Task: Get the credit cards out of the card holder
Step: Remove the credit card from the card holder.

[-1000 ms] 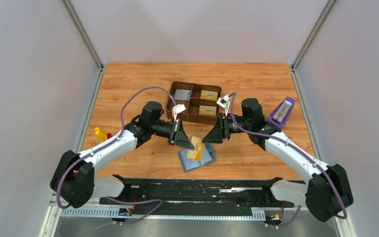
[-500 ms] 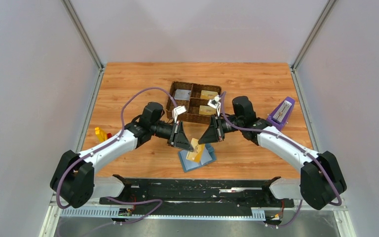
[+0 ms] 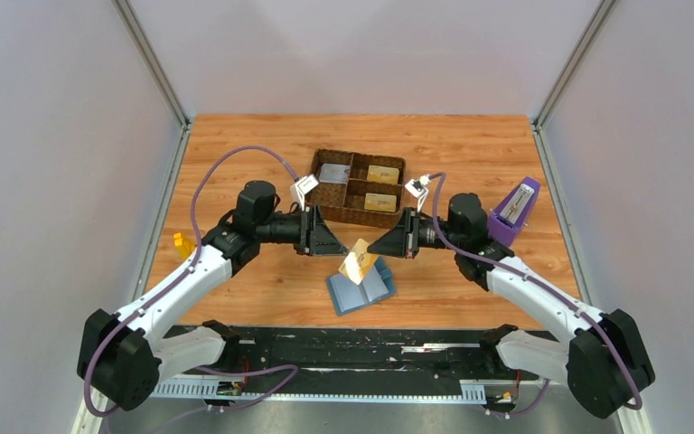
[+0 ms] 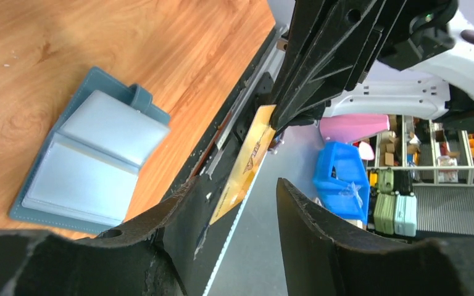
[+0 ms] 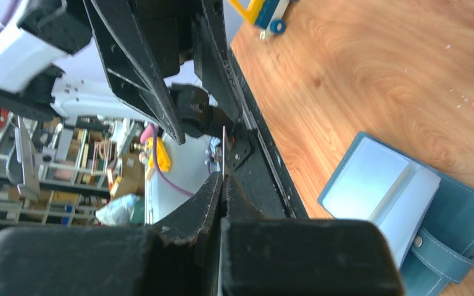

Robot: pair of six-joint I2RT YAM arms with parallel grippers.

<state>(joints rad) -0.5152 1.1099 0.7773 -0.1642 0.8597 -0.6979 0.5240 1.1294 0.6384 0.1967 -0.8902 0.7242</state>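
The blue card holder (image 3: pixel 361 289) lies open on the wooden table, its light-blue pockets facing up (image 4: pixel 92 160) (image 5: pixel 382 191). A gold-yellow credit card (image 3: pixel 359 260) hangs tilted in the air high above it. My right gripper (image 3: pixel 373 250) is shut on the card's right edge; in the right wrist view the card (image 5: pixel 224 142) shows edge-on, sticking out past the closed tips of the right gripper (image 5: pixel 223 176). My left gripper (image 3: pixel 334 244) stands open to the card's left. In the left wrist view the card (image 4: pixel 247 163) hangs ahead of that gripper's (image 4: pixel 236 185) spread fingers, untouched.
A brown woven divided tray (image 3: pixel 359 217) behind the grippers holds a grey card (image 3: pixel 332 173) and two gold cards (image 3: pixel 381 174). A purple metronome (image 3: pixel 515 206) stands at the right. Yellow and red blocks (image 3: pixel 183 244) lie at the left, under the left arm.
The right gripper came in and shut on the gold card. The left gripper opened and let go of it. The card now sits slightly higher.
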